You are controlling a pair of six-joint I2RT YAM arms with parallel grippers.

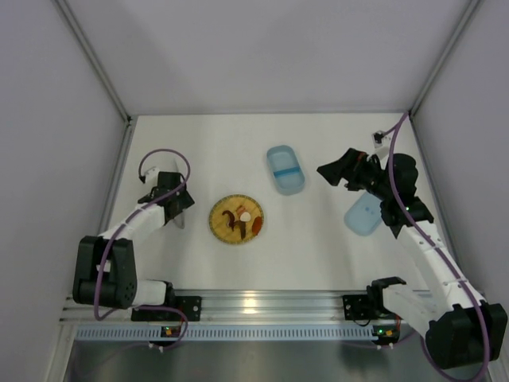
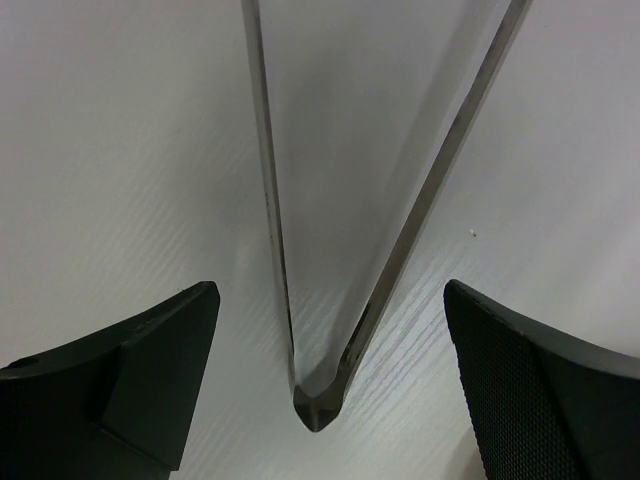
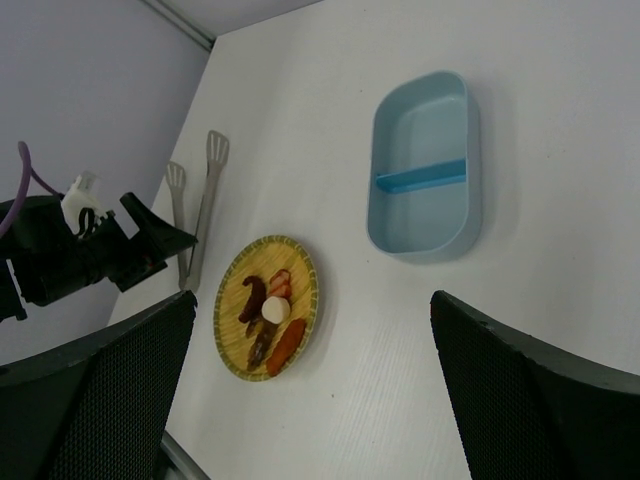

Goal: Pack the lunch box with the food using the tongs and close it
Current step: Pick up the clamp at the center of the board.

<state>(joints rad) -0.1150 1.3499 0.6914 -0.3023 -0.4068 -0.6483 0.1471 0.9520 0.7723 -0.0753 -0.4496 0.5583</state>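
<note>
Plainly left fingers [image 2: 130, 372] gape astride the tongs [image 2: 318, 408] near the plate [image 1: 216, 215]; right fingers [image 3: 540, 392] gape empty.

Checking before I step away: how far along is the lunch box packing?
Barely begun. Done: the lunch box lies open and empty, lid off nearby. In hand: the open left claw is over the tongs, not gripping. Remaining: all food sits on the plate; packing and closing.
</note>
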